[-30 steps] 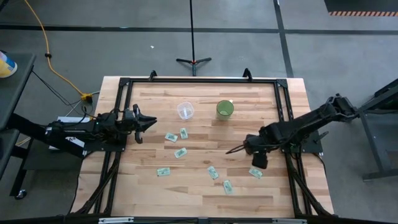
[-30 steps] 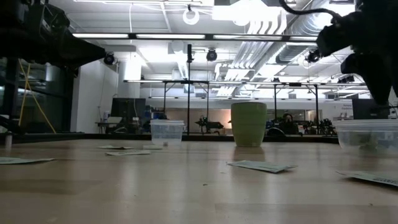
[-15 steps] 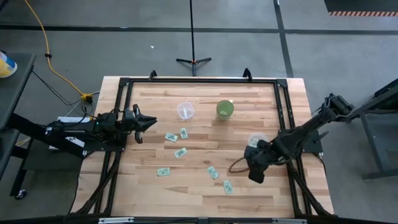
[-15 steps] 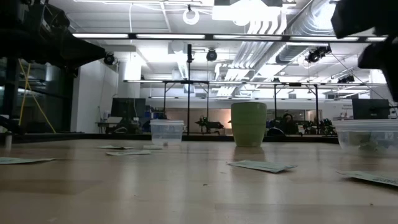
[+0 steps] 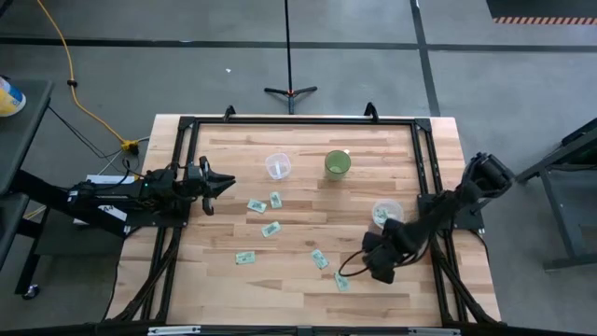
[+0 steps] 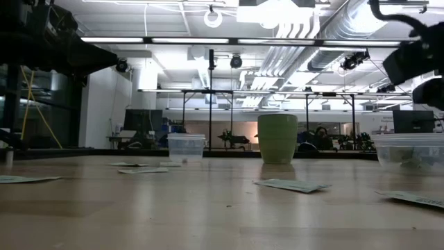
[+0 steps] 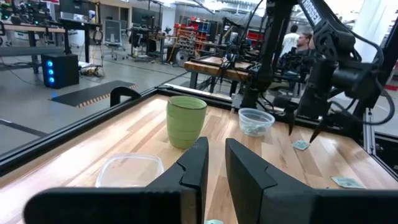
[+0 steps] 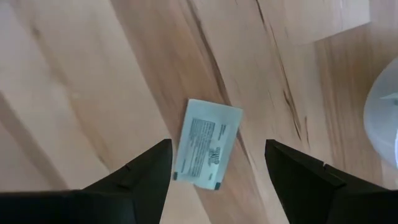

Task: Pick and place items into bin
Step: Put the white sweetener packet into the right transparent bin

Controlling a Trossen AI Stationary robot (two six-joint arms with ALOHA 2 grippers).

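Currently right gripper is spread wide over 1 flat rectangular packet on grained wood table, long axis roughly in line with the gap between the fingers; clear plastic bin nearby; left gripper narrow, at left edge

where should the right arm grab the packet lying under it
Come straight down with the right gripper and close the jaws across the packet's long edges. It lies flat on the bare table, with the open jaws already standing either side of it.
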